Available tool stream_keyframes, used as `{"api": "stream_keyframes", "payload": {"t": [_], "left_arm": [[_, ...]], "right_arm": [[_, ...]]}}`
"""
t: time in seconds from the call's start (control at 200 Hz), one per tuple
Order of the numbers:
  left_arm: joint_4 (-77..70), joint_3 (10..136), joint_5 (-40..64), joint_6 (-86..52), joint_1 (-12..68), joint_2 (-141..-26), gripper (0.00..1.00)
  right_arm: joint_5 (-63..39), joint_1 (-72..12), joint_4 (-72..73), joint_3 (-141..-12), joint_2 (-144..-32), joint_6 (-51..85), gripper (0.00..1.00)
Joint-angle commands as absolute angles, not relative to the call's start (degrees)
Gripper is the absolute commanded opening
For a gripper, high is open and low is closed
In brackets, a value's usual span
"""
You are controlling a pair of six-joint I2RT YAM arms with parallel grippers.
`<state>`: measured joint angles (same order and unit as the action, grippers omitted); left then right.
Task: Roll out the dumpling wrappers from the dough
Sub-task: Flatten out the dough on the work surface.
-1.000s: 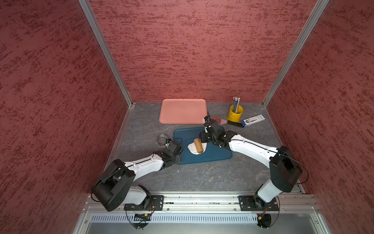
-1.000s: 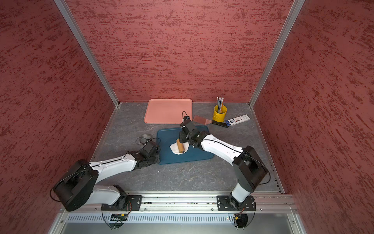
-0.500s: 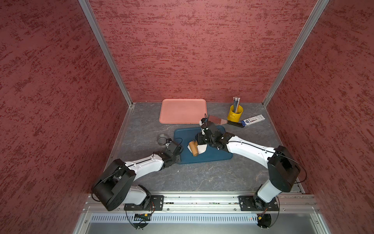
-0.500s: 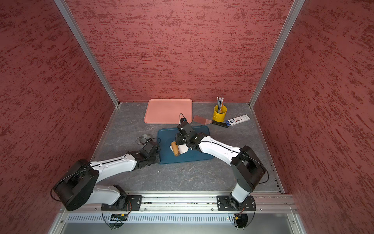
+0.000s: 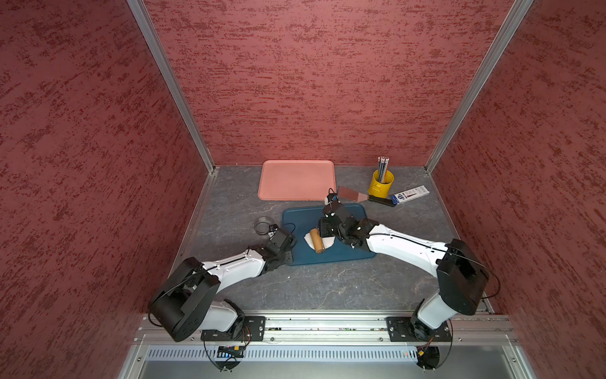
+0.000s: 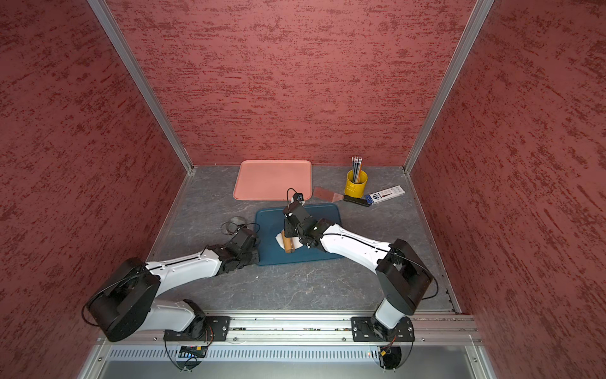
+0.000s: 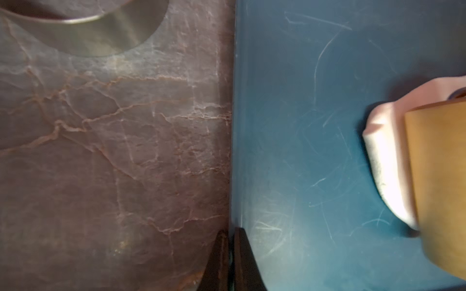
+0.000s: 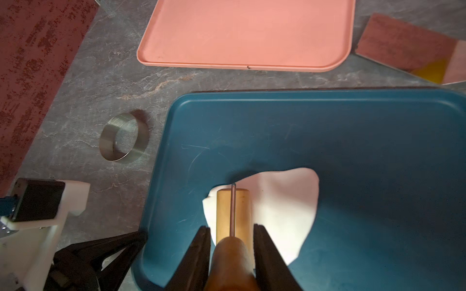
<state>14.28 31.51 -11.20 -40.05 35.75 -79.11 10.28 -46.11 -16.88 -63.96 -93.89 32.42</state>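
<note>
The dough (image 8: 282,206) lies flattened and white, with an irregular outline, on the blue tray (image 8: 353,131); both top views show the dough (image 5: 329,242) (image 6: 297,245). A wooden rolling pin (image 8: 233,209) (image 5: 316,240) (image 6: 288,244) rests across the dough's left part. My right gripper (image 8: 232,228) (image 5: 324,234) is shut on the pin's handle. My left gripper (image 7: 230,230) (image 5: 288,251) is shut on the blue tray's (image 7: 302,126) left rim, one finger on each side. The left wrist view shows the dough (image 7: 388,163) under the roller (image 7: 438,189). The dumpling wrappers are out of view.
A pink tray (image 5: 296,180) lies at the back of the table. A metal ring cutter (image 8: 123,137) (image 5: 263,224) stands left of the blue tray. A scraper (image 5: 352,194), a yellow cup of pencils (image 5: 380,185) and a pencil box (image 5: 410,194) sit at the back right.
My right gripper has rolled the pin leftward over the dough, then a little back to the right. The left arm has not moved.
</note>
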Motion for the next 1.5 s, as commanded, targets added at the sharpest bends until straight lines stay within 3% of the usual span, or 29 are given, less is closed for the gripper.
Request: {"api": "stream_keyframes", "payload": {"t": [0.0, 0.09, 0.27, 0.381, 0.501, 0.571, 0.616, 0.791, 0.847, 0.997, 1.077, 1.152, 1.408, 1.498], "left_arm": [[14.8, 31.0, -13.8, -39.9, 34.7, -80.9, 0.0], [14.2, 30.9, -12.7, -38.9, 34.7, -80.7, 0.0], [10.9, 32.3, -7.8, -40.3, 35.0, -80.8, 0.0], [13.4, 33.3, -9.9, -41.4, 35.2, -80.9, 0.0], [14.8, 32.3, -10.7, -40.6, 34.4, -81.2, 0.0], [15.4, 32.0, -11.2, -39.5, 34.4, -80.7, 0.0], [14.9, 31.9, -11.1, -38.8, 34.6, -80.4, 0.0], [14.3, 33.6, -11.5, -39.1, 35.6, -81.6, 0.0], [15.2, 34.2, -12.3, -39.7, 35.7, -82.0, 0.0], [15.9, 32.8, -13.8, -39.5, 35.8, -81.0, 0.0], [16.0, 32.3, -13.7, -38.6, 35.6, -80.5, 0.0], [14.6, 31.6, -12.3, -37.3, 35.6, -80.2, 0.0], [13.4, 32.8, -11.1, -37.6, 35.7, -82.4, 0.0], [15.3, 32.9, -12.7, -38.5, 35.6, -82.2, 0.0]], "right_arm": [[12.7, -40.0, -35.5, -56.8, -96.3, 30.9, 0.0], [19.7, -39.5, -37.1, -57.5, -93.8, 26.4, 0.0], [6.2, -50.0, -20.0, -55.2, -94.2, 31.9, 0.0], [1.7, -48.1, -16.3, -52.7, -96.3, 38.1, 0.0], [12.4, -40.7, -26.5, -52.2, -93.0, 32.8, 0.0], [24.1, -40.0, -33.1, -54.8, -92.1, 27.1, 0.0], [25.8, -40.0, -35.2, -56.6, -92.7, 25.4, 0.0], [-1.7, -46.3, -16.2, -56.4, -97.2, 33.0, 0.0], [-5.1, -47.4, -12.5, -56.6, -100.0, 37.2, 0.0], [9.6, -40.8, -25.7, -57.7, -99.9, 32.4, 0.0], [22.5, -35.3, -33.6, -58.1, -98.8, 29.5, 0.0], [28.9, -34.1, -34.2, -58.0, -96.8, 26.3, 0.0], [4.5, -48.3, -17.5, -61.8, -104.4, 29.8, 0.0], [5.0, -46.6, -18.6, -61.4, -105.3, 31.8, 0.0]]}}
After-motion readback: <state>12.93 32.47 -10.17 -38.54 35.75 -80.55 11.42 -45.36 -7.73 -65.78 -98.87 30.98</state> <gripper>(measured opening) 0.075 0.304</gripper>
